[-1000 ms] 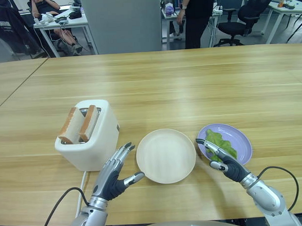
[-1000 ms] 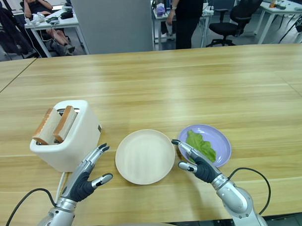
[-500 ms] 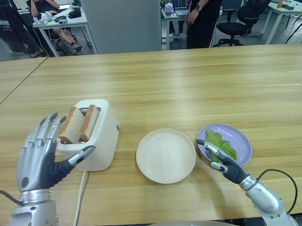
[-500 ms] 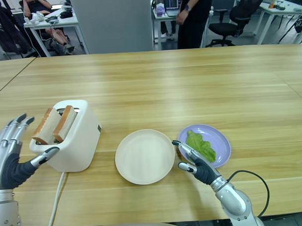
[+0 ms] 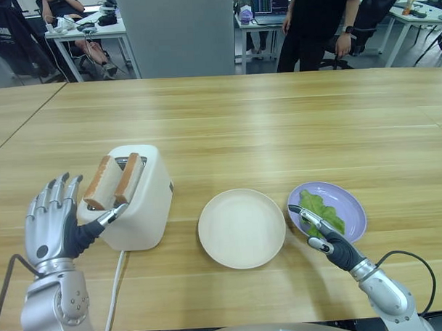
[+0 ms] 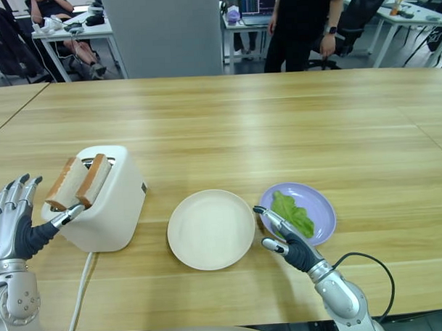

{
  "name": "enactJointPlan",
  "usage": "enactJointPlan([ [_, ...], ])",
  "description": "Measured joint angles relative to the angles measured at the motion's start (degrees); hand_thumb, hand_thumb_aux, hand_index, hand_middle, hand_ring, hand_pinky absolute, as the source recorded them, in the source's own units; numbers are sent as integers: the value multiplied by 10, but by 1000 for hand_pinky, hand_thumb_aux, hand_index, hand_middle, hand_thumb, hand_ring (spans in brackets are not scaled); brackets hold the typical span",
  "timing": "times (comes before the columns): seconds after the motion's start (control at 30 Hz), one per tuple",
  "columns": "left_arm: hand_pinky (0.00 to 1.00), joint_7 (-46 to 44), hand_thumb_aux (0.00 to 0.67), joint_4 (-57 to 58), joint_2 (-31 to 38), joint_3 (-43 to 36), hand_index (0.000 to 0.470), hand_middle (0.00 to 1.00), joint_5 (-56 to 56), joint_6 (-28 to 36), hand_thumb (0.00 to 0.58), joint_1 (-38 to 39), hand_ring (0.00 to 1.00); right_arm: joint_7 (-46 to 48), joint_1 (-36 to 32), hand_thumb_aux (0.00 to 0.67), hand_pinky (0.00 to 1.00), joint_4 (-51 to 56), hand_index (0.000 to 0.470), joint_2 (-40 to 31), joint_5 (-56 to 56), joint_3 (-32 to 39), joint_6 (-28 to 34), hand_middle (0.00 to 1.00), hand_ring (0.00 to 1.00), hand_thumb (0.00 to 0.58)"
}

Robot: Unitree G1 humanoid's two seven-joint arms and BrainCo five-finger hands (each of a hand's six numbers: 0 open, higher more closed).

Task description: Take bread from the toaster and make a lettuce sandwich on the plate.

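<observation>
Smooth, lightly sheened wood-grain table; matt cream plastic toaster; matt cream plate; smooth lilac dish; left hand in shiny silver metal.

On table, left to right: toaster with bread in its slots, plate, dish holding lettuce.
</observation>
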Motion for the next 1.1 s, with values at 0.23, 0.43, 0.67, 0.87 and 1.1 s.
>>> enactJointPlan([
  [0.23,0,-12,0,36,19,-3,0,0,15,46,0,-53,0,-3,0,0,0,3,0,0,1,-2,0,0,0,0],
  [0.43,0,-16,0,52,50,5,0,0,15,64,0,-52,0,-8,-1,0,0,13,0,0,1,-5,-1,0,0,0],
  [0.67,0,-18,168,58,56,-16,115,0,32,76,255,-42,0,-8,-6,0,0,15,0,-1,6,-8,-1,0,0,0],
  [0.87,0,-31,147,77,57,-46,101,0,68,90,227,-21,0,-8,-6,0,0,15,0,-5,18,-23,-1,0,0,0],
  [1.1,0,-38,378,61,57,-67,260,0,90,97,470,-13,0,-8,-7,0,0,15,0,-6,26,-29,-1,0,0,0],
])
